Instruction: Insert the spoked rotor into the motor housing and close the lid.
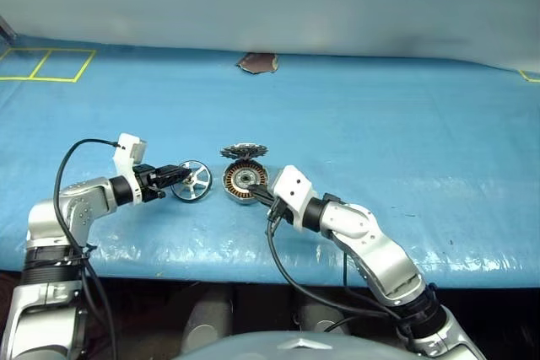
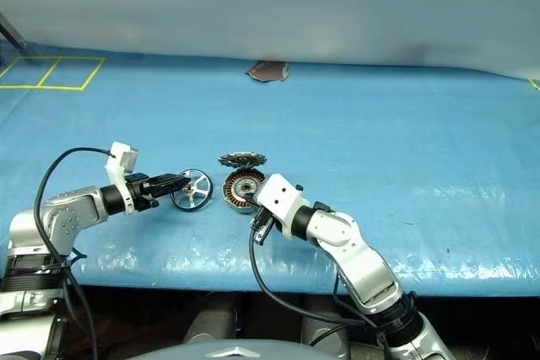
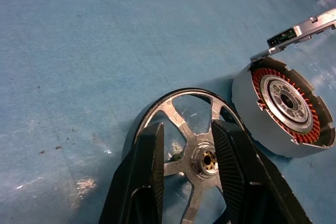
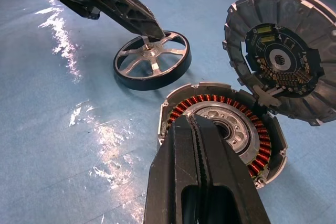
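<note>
The spoked rotor (image 1: 196, 183), a dark-rimmed disc with silver spokes, lies slightly tilted on the blue table just left of the motor housing (image 1: 245, 181). My left gripper (image 3: 186, 129) reaches in from the left and is part open at the rotor's hub. The housing (image 4: 181, 103) is a silver cup with copper windings. Its finned lid (image 4: 283, 56) stands hinged open behind it, with a circuit board showing inside. My right gripper (image 4: 193, 119) is shut with nothing in it, its tip on the housing's near edge over the windings.
Blue sheeting covers the table (image 1: 405, 141); its front edge runs close below both arms. A brown patch (image 1: 257, 62) lies at the back, and yellow tape lines (image 1: 46, 65) mark the far left. A black cable (image 1: 72, 158) loops off my left wrist.
</note>
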